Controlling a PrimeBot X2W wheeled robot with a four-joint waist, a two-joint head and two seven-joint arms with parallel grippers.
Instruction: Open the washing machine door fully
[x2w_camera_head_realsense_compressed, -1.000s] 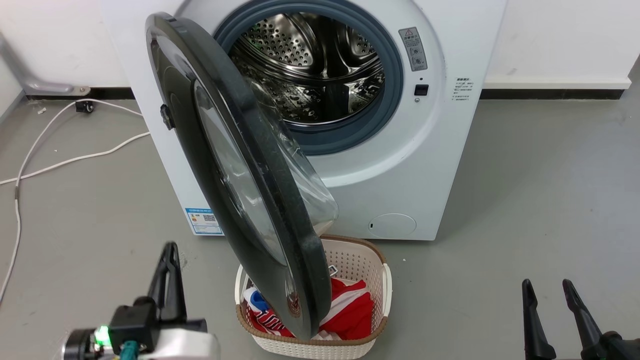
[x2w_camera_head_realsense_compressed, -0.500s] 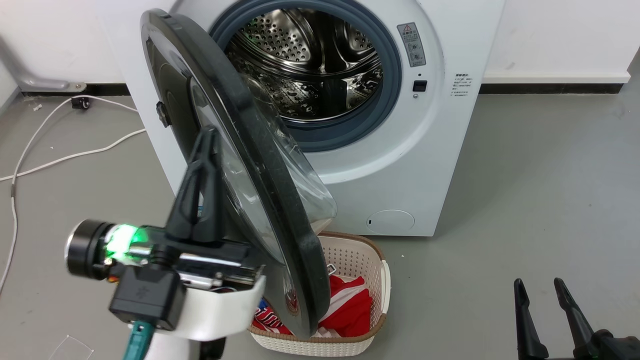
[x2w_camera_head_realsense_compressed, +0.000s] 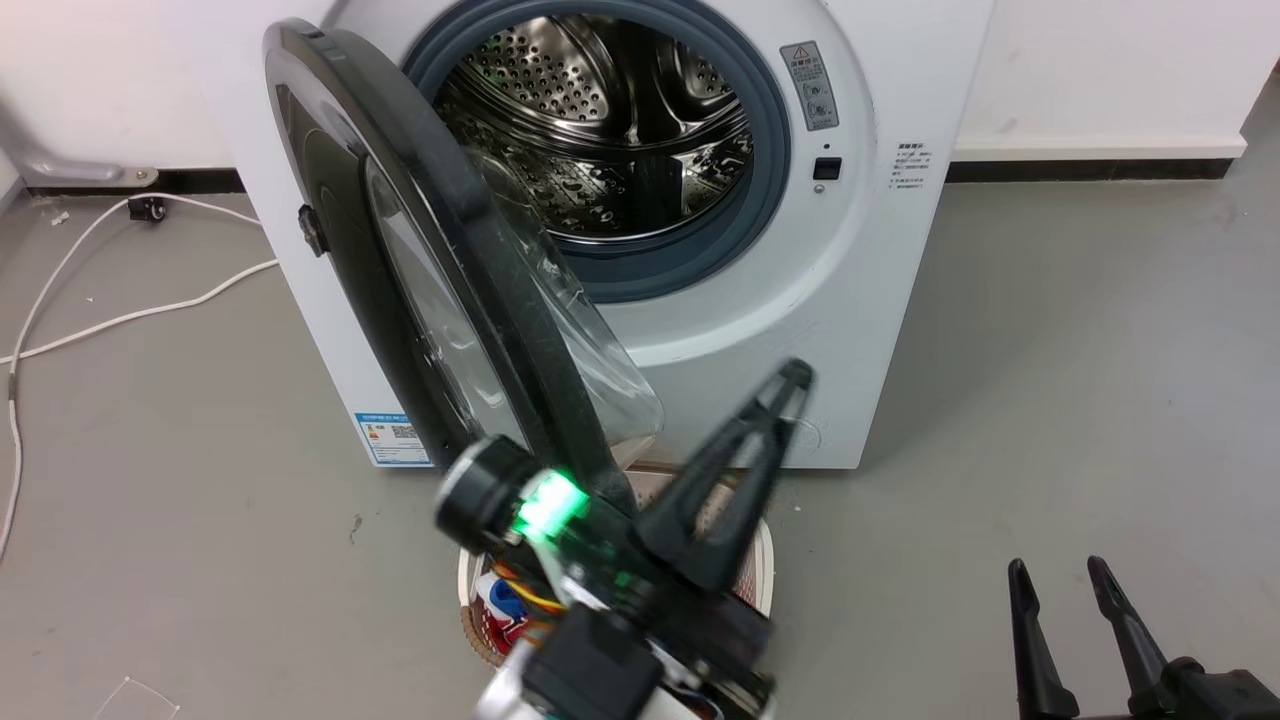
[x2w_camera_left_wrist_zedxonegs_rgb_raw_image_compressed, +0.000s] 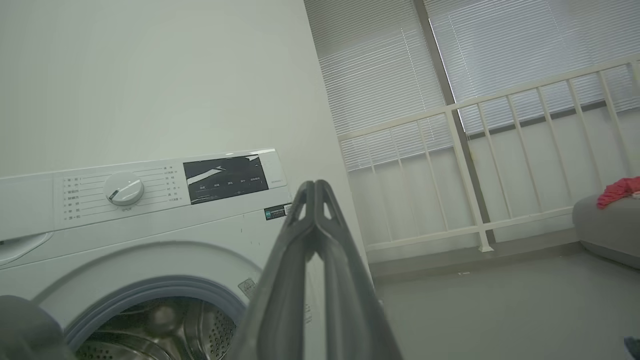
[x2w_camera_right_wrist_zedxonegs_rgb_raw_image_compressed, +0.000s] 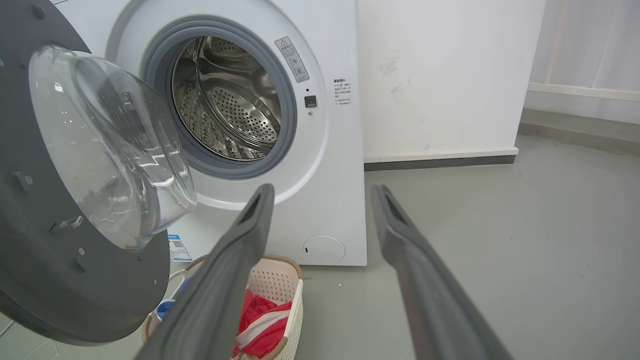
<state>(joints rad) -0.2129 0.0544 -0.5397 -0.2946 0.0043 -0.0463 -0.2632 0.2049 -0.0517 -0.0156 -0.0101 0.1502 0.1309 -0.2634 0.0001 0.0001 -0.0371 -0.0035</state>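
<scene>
Head view: the large round glossy black washing machine door, with its clear glass bowl, stands half open and edge-on. It is just left of the left gripper, the nearer one (on the bowl side).

Left wrist view: its jaws are pressed together, pointing upward.

Right wrist view: the right gripper waits low, apart from the door, jaws spread.

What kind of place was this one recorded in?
Probably an indoor laundry corner: a front-loading washing machine, a laundry basket of clothes on the grey floor before it, and a white railing with window blinds nearby.
</scene>
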